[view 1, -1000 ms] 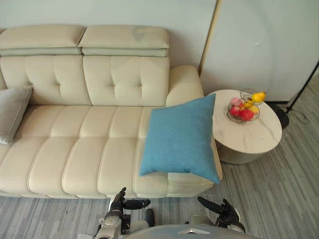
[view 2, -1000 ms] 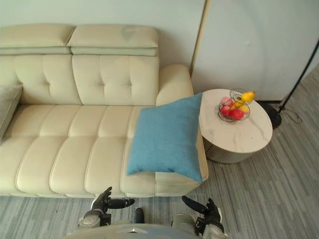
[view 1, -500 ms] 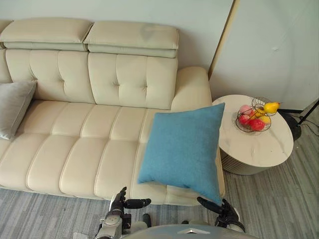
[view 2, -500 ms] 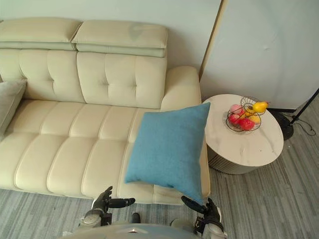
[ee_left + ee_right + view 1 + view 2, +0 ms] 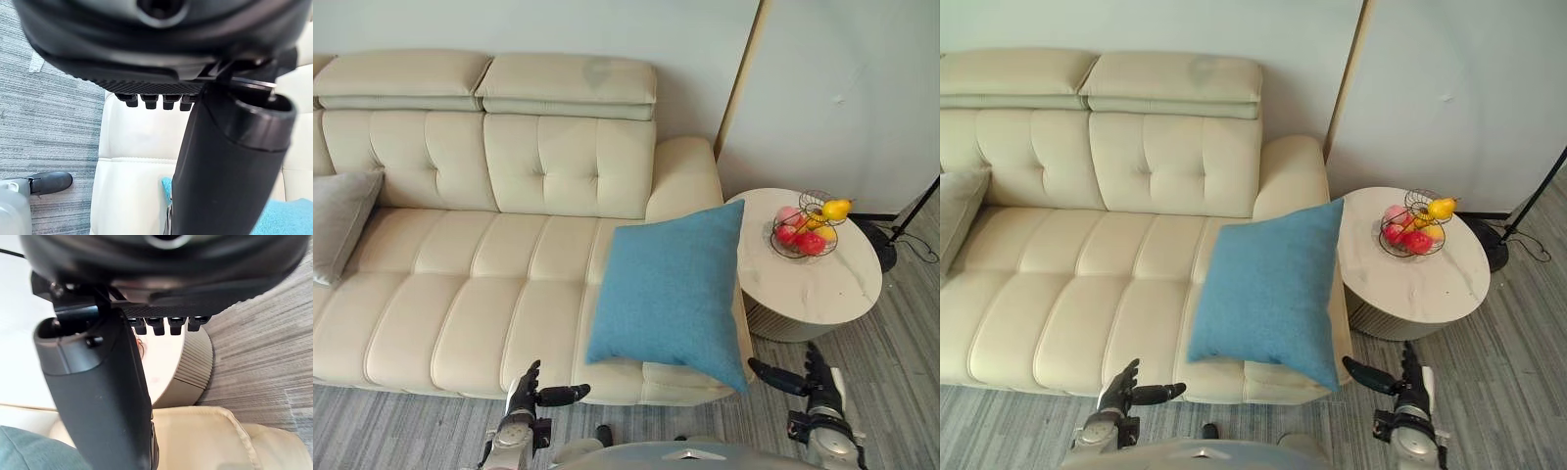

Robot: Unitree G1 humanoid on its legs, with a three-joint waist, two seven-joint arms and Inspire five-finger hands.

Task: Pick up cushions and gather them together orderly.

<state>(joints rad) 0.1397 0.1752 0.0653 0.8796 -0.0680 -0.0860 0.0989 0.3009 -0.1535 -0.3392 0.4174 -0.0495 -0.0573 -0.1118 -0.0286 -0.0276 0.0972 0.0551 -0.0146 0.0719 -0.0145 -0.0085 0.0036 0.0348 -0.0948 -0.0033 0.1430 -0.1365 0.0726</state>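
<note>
A blue cushion [image 5: 671, 289] leans tilted over the right end of the cream sofa [image 5: 470, 294], propped on the armrest, its lower corner near the seat's front edge. A grey cushion [image 5: 337, 230] rests at the sofa's far left. My left hand [image 5: 522, 399] hangs low over the floor in front of the seat, left of the blue cushion, open with the thumb pointing right. My right hand [image 5: 815, 384] is open in front of the round table, right of the cushion. Both hands hold nothing. A corner of the blue cushion [image 5: 281, 220] shows past the left thumb [image 5: 230, 161].
A round marble side table [image 5: 827, 284] stands right of the armrest and carries a wire basket of fruit [image 5: 806, 223]. A floor lamp's base [image 5: 883, 245] sits behind the table. Grey carpet runs along the sofa's front.
My right hand has swung out to the right, from below the cushion to in front of the table. My left hand has shifted a little to the left. The cushions have not moved.
</note>
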